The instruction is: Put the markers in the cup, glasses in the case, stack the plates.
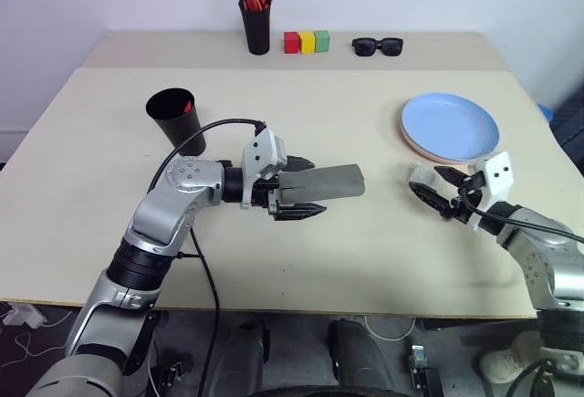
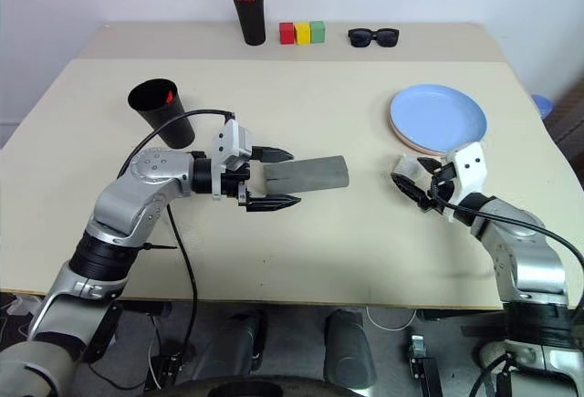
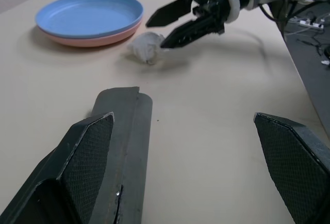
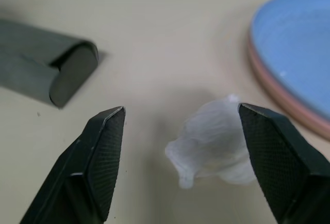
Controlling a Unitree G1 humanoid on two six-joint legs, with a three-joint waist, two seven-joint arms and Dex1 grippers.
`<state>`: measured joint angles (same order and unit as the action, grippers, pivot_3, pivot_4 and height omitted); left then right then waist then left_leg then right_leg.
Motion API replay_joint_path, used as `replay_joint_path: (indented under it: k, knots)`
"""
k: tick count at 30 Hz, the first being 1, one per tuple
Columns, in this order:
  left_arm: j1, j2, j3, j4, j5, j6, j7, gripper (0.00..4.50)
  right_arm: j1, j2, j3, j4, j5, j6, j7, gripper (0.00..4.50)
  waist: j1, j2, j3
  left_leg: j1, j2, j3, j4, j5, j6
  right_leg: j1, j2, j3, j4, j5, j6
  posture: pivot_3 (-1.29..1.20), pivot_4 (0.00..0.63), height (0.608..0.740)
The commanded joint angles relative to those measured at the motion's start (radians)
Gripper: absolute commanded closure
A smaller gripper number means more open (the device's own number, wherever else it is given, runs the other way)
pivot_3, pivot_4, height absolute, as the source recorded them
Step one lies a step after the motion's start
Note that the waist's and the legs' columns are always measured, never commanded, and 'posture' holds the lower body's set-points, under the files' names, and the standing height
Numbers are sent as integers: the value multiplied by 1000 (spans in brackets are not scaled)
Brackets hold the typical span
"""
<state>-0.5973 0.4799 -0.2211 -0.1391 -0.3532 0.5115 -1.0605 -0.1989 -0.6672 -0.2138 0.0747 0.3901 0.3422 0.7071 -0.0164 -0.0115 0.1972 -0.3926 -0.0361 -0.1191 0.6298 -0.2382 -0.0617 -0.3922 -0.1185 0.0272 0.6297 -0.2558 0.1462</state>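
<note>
1. Case [image 1: 330,182]: grey, felt-like, oblong slab with rounded ends, shut. It lies mid-table, long axis running left-right.
2. Left gripper [image 1: 301,187]: jaws wide, straddling the case's near end, not clamped.
3. Right gripper [image 4: 180,147]: jaws apart, nothing held, a crumpled white translucent wad [image 4: 214,141] between the fingertips.
4. Plates [image 1: 450,127]: light blue stacked on pink, round, shallow.
5. Cup [image 1: 175,117]: matte black, tapered, something red inside.
6. Table [image 1: 301,96]: matte beige; white wall behind.
</note>
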Motion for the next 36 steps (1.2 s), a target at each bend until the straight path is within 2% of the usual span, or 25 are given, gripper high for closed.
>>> replay_joint_path:
  k: [1,2,5,10,17,21,24,31,34,36]
  knots:
    - [-3,15,22,-46,-8,-2,12,0,-52,15,26,96,-56,-75,5,952,0,0,0,0,0,0,0,0,0,0,0,0,0,0,0,0,150,740]
    - [3,20,25,-53,-9,1,16,0,-70,18,34,136,-74,-90,1,952,-1,0,0,0,0,0,0,0,0,0,0,0,0,0,0,0,150,740]
    - [15,30,37,-72,-17,13,32,0,-115,21,42,212,-103,-119,-11,1775,-3,0,0,0,0,0,0,0,0,0,0,0,0,0,0,0,150,740]
    - [29,41,43,-87,-26,21,50,0,-125,22,47,199,-136,-142,-30,4435,-2,0,0,0,0,0,0,0,0,0,0,0,0,0,0,0,150,740]
    - [32,39,43,-87,-28,19,61,0,-90,26,0,85,-127,-159,-75,4479,-1,0,0,0,0,0,0,0,0,0,0,0,0,0,0,0,150,740]
    - [25,34,42,-76,-28,15,65,0,-165,53,-77,26,-53,-177,-114,4479,-7,0,0,0,0,0,0,0,0,0,0,0,0,0,0,0,150,740]
    - [19,29,41,-70,-26,14,69,0,-272,54,-77,158,-102,-259,-154,4479,-7,1,0,1,0,0,0,0,0,0,0,0,0,0,0,0,150,740]
    - [37,29,58,-86,-22,24,112,0,-530,41,-6,717,-258,-533,-188,4479,-3,0,1,0,0,0,-1,0,0,0,0,0,-1,0,0,0,150,740]
    - [55,32,69,-103,-24,33,138,0,-600,35,24,898,-298,-619,-177,3560,-8,0,1,0,0,0,-2,0,0,-1,0,0,-1,0,0,0,150,740]
    - [65,31,76,-113,-26,39,153,0,-631,33,35,966,-318,-665,-183,2586,-13,1,1,0,0,0,-3,0,0,-2,0,0,-1,0,0,0,150,740]
